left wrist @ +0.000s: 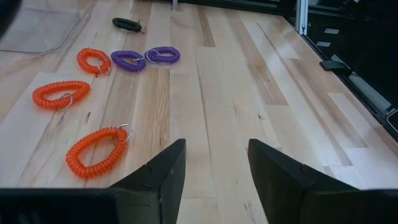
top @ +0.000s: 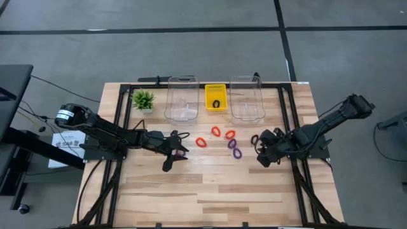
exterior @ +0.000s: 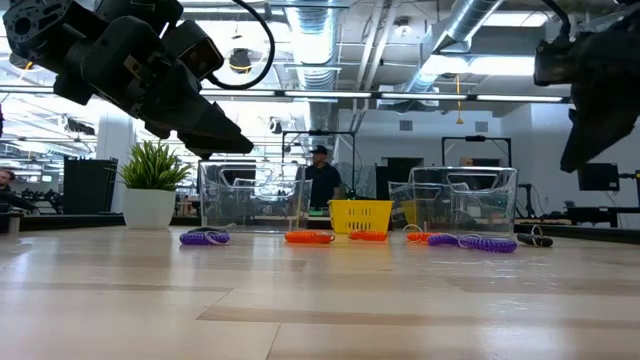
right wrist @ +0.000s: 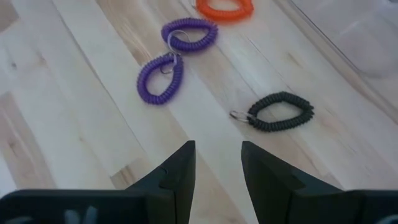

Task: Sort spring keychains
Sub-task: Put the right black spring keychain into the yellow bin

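Coiled spring keychains lie flat on the table's middle: three red ones (top: 215,131), two purple ones (top: 234,148) and a black one (top: 254,138). Another purple one (top: 182,151) lies right by my left gripper (top: 174,151). A further black one (top: 216,104) sits in the yellow bin (top: 215,89). My left gripper (left wrist: 214,146) hovers open above the wood, left of the reds (left wrist: 96,152). My right gripper (right wrist: 217,146) is open too, right of the group, with the black loop (right wrist: 280,112) and the purples (right wrist: 163,79) ahead of its fingers.
Two clear bins (top: 182,98) (top: 247,98) flank the yellow bin along the far edge. A small green plant (top: 143,100) stands in a white pot at the far left. Dark rails frame the table's sides. Bare wood fills the near half (top: 210,191). A person stands in the room behind (exterior: 320,180).
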### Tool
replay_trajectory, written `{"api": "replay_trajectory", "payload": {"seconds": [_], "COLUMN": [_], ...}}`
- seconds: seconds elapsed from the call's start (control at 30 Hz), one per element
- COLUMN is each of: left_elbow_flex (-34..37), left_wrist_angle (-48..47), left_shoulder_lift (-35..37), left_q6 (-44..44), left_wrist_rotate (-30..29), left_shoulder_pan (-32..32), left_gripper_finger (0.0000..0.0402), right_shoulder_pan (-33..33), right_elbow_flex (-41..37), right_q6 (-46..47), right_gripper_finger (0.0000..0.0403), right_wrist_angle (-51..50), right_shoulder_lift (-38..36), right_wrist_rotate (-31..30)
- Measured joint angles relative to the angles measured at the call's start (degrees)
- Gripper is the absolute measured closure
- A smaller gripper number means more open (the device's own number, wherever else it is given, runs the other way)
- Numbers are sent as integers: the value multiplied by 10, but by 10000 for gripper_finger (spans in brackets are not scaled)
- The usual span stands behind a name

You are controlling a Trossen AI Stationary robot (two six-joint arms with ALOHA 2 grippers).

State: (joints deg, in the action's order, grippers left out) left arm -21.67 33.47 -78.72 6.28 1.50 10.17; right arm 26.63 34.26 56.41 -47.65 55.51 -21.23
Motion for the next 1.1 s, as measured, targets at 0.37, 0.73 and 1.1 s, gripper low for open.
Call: {"api": "replay_trajectory", "payload": {"seconds": [0.37,0.73,1.1], "left_elbow_flex": [0,0,0], "left_wrist_angle": [0,0,0], "left_shoulder_lift": [0,0,0], "left_q6": [0,0,0], "left_wrist_rotate": [0,0,0], "left_shoulder_pan": [0,0,0], "left_gripper_finger": [230,230,230], "right_shoulder_pan": [-6,-63,-126], "right_elbow_flex": [0,0,0], "right_q6": [-81,-267,-300], "right_gripper_finger": [282,282,282], "right_wrist_angle": [30,34,34], "right_shoulder_lift": [0,1,1], "right_wrist_rotate": [-16,-14,-12]}}
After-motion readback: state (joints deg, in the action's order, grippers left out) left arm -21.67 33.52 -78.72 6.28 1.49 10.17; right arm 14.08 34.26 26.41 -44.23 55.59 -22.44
